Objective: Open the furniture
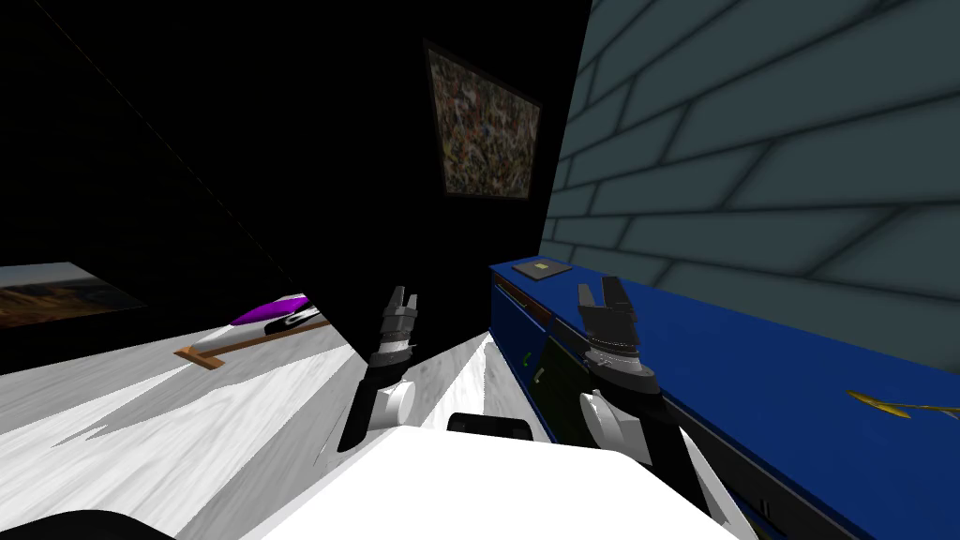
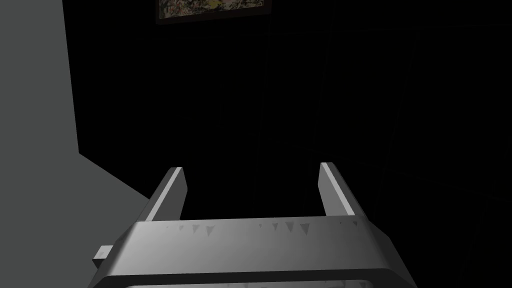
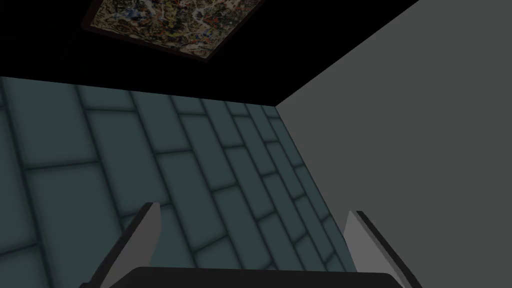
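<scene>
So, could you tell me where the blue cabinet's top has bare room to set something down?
The blue cabinet is bare along its top's middle, between the small flat square at the far end and the gold object nearer. Tighter by the square, where the right gripper hovers.

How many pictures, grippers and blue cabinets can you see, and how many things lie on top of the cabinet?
Pictures: 2, the framed picture and the picture at the left edge
Grippers: 2, the left gripper and the right gripper, both open
Blue cabinet: 1
Things on it: 2, the flat olive square and the gold thing
Total: 7
</scene>
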Motion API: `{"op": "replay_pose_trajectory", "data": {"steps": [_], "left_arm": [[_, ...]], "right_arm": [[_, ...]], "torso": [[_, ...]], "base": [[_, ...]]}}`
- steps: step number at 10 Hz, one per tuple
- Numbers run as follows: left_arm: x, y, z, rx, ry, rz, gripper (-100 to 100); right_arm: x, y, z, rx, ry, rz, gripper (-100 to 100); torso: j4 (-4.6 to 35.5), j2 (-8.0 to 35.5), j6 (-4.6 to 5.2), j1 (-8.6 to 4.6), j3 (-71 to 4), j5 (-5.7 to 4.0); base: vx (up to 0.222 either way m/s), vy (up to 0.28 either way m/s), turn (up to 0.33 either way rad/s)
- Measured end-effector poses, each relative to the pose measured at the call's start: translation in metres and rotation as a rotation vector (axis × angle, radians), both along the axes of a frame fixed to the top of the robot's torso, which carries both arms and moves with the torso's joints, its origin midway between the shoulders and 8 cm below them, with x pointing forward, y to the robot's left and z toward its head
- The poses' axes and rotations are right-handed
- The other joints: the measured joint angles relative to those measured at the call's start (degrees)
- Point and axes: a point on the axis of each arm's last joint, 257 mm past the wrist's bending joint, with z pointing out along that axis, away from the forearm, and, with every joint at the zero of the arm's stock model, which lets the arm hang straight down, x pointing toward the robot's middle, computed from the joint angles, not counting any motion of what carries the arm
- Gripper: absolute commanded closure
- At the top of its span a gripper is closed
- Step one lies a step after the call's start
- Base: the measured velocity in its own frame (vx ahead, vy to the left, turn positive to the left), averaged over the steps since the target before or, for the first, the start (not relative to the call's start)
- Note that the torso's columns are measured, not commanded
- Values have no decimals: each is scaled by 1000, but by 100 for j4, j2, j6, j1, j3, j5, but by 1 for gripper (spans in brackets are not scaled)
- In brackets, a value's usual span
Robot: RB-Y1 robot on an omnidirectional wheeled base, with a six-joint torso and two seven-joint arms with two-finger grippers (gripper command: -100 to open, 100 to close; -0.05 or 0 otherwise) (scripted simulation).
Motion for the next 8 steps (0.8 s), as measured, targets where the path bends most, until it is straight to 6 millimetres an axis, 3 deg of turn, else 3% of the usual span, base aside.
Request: {"op": "replay_pose_trajectory", "data": {"steps": [2, 8], "left_arm": [[0, 0, 0, 0, 0, 0, 0], [0, 0, 0, 0, 0, 0, 0]], "right_arm": [[0, 0, 0, 0, 0, 0, 0], [0, 0, 0, 0, 0, 0, 0]], "torso": [[600, 597, 0, 0, -1200, 0], [3114, 3116, 0, 0, -6227, 0]], "base": [[0, 0, 0], [0, 0, 0]]}}
